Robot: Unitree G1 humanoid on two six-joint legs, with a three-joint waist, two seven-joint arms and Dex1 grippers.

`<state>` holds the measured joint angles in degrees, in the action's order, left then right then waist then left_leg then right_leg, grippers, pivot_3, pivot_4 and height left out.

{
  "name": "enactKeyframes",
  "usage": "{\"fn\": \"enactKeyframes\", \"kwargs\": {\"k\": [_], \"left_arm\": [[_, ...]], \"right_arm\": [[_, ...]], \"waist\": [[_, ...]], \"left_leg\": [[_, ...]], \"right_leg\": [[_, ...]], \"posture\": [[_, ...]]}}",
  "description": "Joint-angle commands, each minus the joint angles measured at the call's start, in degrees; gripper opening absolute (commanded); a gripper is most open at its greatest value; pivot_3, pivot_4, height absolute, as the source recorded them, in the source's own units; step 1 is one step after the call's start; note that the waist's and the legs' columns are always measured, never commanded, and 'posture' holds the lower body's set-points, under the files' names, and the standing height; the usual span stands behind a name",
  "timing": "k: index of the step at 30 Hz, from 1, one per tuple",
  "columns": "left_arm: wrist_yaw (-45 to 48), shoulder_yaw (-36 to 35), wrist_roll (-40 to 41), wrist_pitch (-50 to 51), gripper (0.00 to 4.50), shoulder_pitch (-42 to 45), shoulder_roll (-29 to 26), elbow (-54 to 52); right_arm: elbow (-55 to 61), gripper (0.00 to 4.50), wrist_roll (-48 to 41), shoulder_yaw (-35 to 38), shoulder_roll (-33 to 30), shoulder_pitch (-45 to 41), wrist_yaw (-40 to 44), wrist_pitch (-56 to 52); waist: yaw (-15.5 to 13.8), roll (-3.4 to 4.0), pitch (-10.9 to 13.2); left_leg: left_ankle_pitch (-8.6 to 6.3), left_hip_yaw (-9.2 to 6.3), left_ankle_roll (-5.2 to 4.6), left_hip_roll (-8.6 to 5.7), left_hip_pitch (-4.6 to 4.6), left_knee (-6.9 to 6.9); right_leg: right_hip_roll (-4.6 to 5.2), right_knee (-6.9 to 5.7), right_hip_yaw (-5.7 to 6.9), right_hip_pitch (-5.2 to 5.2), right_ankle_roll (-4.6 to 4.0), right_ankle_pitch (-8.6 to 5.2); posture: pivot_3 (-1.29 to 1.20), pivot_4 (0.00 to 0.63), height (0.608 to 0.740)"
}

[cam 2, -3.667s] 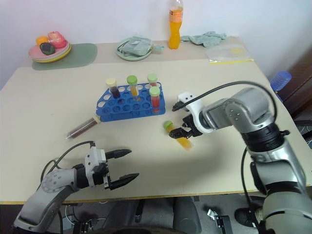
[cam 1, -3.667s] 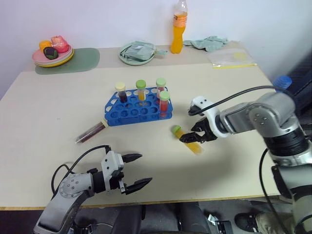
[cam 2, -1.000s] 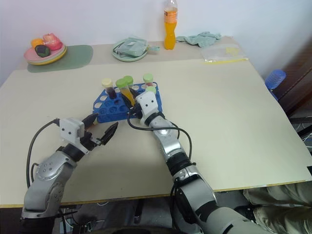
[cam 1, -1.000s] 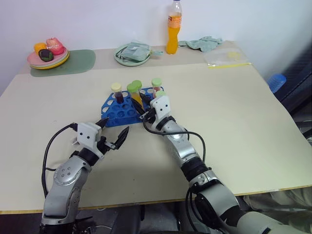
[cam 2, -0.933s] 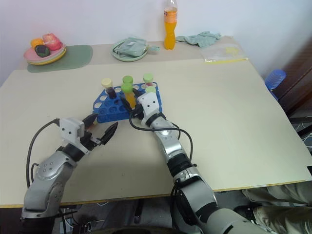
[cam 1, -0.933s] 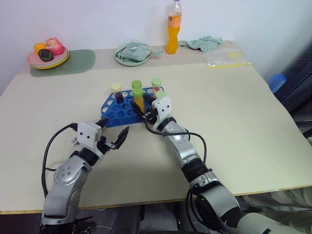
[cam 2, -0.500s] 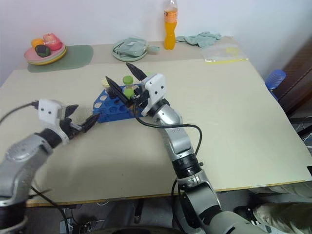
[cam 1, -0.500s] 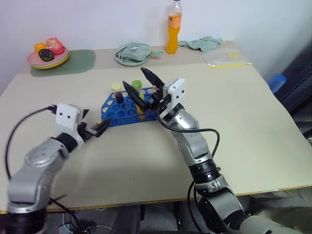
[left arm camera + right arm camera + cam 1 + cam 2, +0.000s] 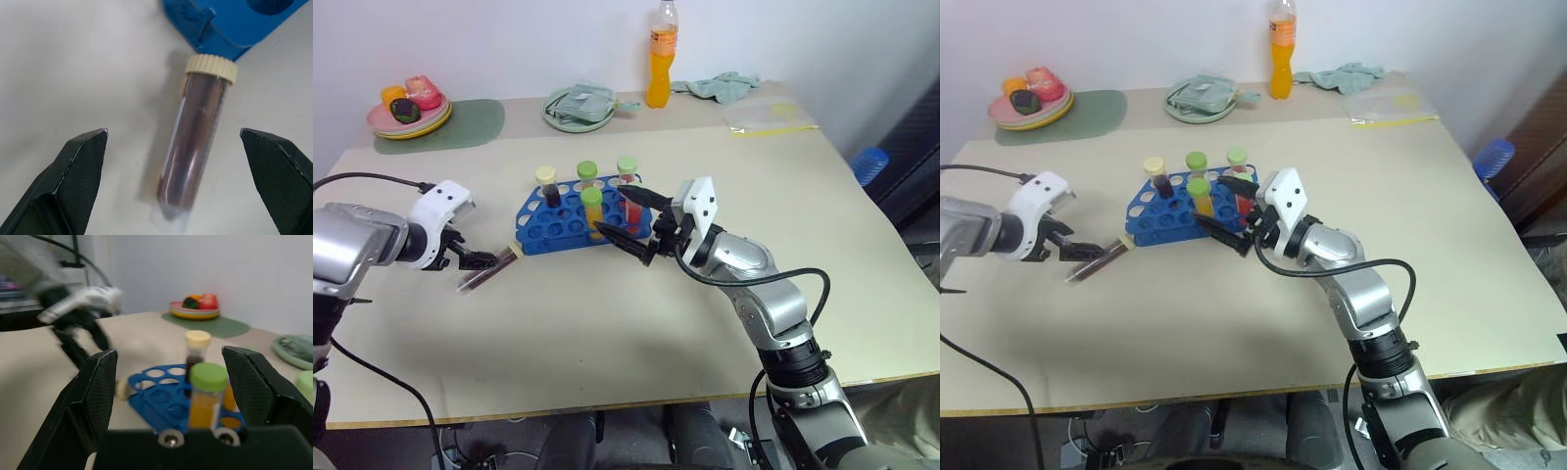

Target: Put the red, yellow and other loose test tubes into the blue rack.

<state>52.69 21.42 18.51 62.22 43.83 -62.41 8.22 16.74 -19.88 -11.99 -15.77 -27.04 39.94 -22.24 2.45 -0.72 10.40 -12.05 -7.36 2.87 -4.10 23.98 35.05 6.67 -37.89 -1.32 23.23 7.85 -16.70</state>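
**One maroon tube left on the table, and a crowded rack to thread it into**

My left gripper [image 9: 481, 260] hangs over the last loose test tube [image 9: 488, 268], fingers [image 9: 78, 161] spread wide on either side of it and touching nothing. The tube lies flat on the table [image 9: 607, 323], dark maroon with a cream cap [image 9: 211, 69], its cap end just beside the near-left corner of the blue rack [image 9: 582, 217].

My right gripper [image 9: 631, 221] floats at the rack's right end, jaws apart and empty, one finger above the rack and one in front of it. Five capped tubes stand in the rack; the yellow tube [image 9: 592, 210] with its green cap sits in the near row, right between my right fingers in the wrist view.

What worries me:
- The maroon tube is round and lies free, so if I close off-centre it may roll or squirt out sideways.
- Its cap nearly touches the rack; a clumsy descent could shove the rack or catch my finger on its corner.
- I would be gripping it lying flat, so it needs tilting upright before any hole takes it.
- My right fingers are close to the standing tubes and could knock one if that arm swings.
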Motion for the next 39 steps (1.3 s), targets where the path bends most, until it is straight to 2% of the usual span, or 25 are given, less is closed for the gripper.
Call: {"fn": "enactKeyframes", "kwargs": {"k": [1,7,8,10,13,17,19,20,22,24,27,29,31,34,36,39], "left_arm": [[6.6,6.5,-6.9,-5.5,4.5,5.5,2.2,7.7],[14.3,12.8,-15.8,-13.6,4.5,10.3,5.9,17.9],[15.2,12.8,-16.5,-14.0,3.94,10.7,6.3,18.8],[17.5,13.0,-18.2,-15.2,3.1,11.0,6.3,19.5],[19.0,12.0,-20.6,-17.4,1.64,10.0,4.1,19.7],[18.7,6.2,-20.0,-19.5,1.64,6.7,0.0,18.3],[16.4,-0.2,-17.5,-22.4,1.64,3.5,-1.7,17.0],[12.3,-7.0,-15.0,-25.8,1.64,0.8,-1.2,15.6],[1.1,-22.1,-10.8,-33.4,1.64,-4.6,2.9,10.5],[-7.9,-34.5,-6.4,-34.2,1.64,-8.5,9.2,3.6],[-17.7,-46.4,0.9,-31.1,1.64,-15.6,21.3,-13.0],[-23.3,-46.3,0.1,-35.2,1.64,-21.4,28.8,-24.3],[-27.9,-44.6,-0.5,-36.5,1.64,-24.2,34.5,-31.0],[-38.1,-34.1,-9.9,-43.8,1.64,-29.4,45.4,-36.6],[-41.8,-28.3,-15.5,-48.2,1.64,-31.6,49.4,-36.3],[-44.4,-24.7,-19.8,-52.3,1.64,-33.2,51.4,-33.2]], "right_arm": [[5.0,3.74,-1.5,-0.3,-2.9,1.2,2.7,-1.5],[8.7,3.74,-3.9,0.8,-9.3,3.7,6.8,-4.0],[8.7,3.82,-3.7,0.8,-9.6,3.8,6.6,-3.9],[8.7,3.82,-3.0,0.4,-9.9,4.3,6.3,-3.3],[8.9,3.82,-2.5,-0.3,-9.6,4.7,5.8,-3.2],[9.0,3.82,-2.4,-0.4,-9.7,5.3,5.5,-3.3],[8.5,3.82,-1.9,-0.4,-9.9,5.9,5.3,-3.0],[8.1,3.82,-1.4,-0.5,-9.9,6.5,5.0,-2.6],[7.4,3.82,-0.8,-0.5,-9.6,7.5,4.4,-2.3],[6.7,3.82,-0.5,-0.3,-9.2,8.3,3.6,-2.1],[5.1,3.82,-0.1,0.3,-8.0,9.3,2.2,-1.4],[4.0,3.82,-0.2,0.7,-7.1,9.7,1.4,-1.2],[3.2,3.82,-0.1,0.9,-6.7,9.8,1.0,-0.9],[1.4,3.82,1.2,0.5,-6.0,9.3,0.1,0.1],[0.9,3.82,1.6,0.1,-5.7,9.0,0.1,0.5],[0.9,3.82,1.7,-0.4,-5.4,9.0,0.3,0.6]], "waist": [[0.0,-0.05,0.0],[0.1,-0.12,0.1],[0.2,-0.12,0.1],[0.1,-0.14,0.1],[0.1,-0.16,0.1],[0.4,-0.17,0.1],[0.2,-0.19,0.1],[0.1,-0.21,0.1],[-0.1,-0.22,0.1],[-1.0,-0.31,0.1],[-1.5,-0.38,0.0],[-1.5,-0.39,0.0],[-1.5,-0.4,0.0],[-1.8,-0.4,0.0],[-2.0,-0.48,-0.1],[-1.6,-0.47,-0.1]], "left_leg": [[0.0,0.0,-0.01,0.0,0.03,0.03],[0.0,-0.02,-0.02,0.01,0.06,0.07],[0.01,-0.02,-0.03,0.01,0.06,0.08],[0.01,-0.02,-0.03,0.01,0.06,0.09],[0.0,-0.03,-0.04,0.0,0.06,0.09],[0.0,-0.04,-0.04,0.02,0.06,0.08],[0.0,-0.09,-0.03,0.03,0.07,0.08],[0.0,-0.12,-0.04,0.03,0.08,0.09],[0.0,-0.27,-0.03,0.04,0.09,0.13],[0.01,-0.42,-0.03,0.08,0.14,0.18],[0.0,-0.41,-0.03,0.06,0.25,0.31],[0.0,-0.37,-0.02,0.03,0.25,0.32],[0.0,-0.33,-0.01,0.0,0.23,0.31],[0.02,-0.31,0.01,-0.03,0.22,0.35],[0.01,-0.22,0.0,-0.07,0.14,0.37],[0.01,-0.1,0.01,-0.08,0.13,0.34]], "right_leg": [[0.0,0.0,0.0,0.0,0.01,0.0],[0.0,-0.04,0.01,0.04,0.02,-0.01],[0.0,-0.06,0.01,0.04,0.02,-0.02],[0.0,-0.07,0.01,0.04,0.03,-0.02],[0.01,-0.07,0.01,0.03,0.04,-0.03],[0.0,-0.11,0.01,0.08,0.04,-0.03],[0.01,-0.12,0.01,0.1,0.04,-0.03],[0.01,-0.12,0.01,0.09,0.04,-0.03],[0.05,-0.11,0.01,0.08,0.04,-0.03],[0.14,-0.06,0.06,0.05,0.04,-0.03],[0.19,-0.02,0.07,0.04,0.06,-0.01],[0.19,-0.04,0.04,0.05,0.06,-0.01],[0.18,-0.08,0.02,0.06,0.04,0.0],[0.14,-0.09,0.02,0.04,0.02,0.01],[0.17,-0.06,0.02,-0.08,0.03,0.02],[0.13,-0.06,0.03,-0.06,0.02,0.01]], "posture": [[0.0,0.15,0.74],[0.0,0.15,0.74],[0.0,0.15,0.74],[0.0,0.15,0.74],[0.0,0.15,0.74],[0.0,0.15,0.74],[0.0,0.15,0.74],[0.0,0.15,0.74],[0.0,0.15,0.74],[0.0,0.15,0.74],[0.0,0.15,0.74],[0.0,0.15,0.74],[0.0,0.15,0.74],[0.0,0.15,0.74],[0.0,0.15,0.74],[0.0,0.15,0.74]]}}
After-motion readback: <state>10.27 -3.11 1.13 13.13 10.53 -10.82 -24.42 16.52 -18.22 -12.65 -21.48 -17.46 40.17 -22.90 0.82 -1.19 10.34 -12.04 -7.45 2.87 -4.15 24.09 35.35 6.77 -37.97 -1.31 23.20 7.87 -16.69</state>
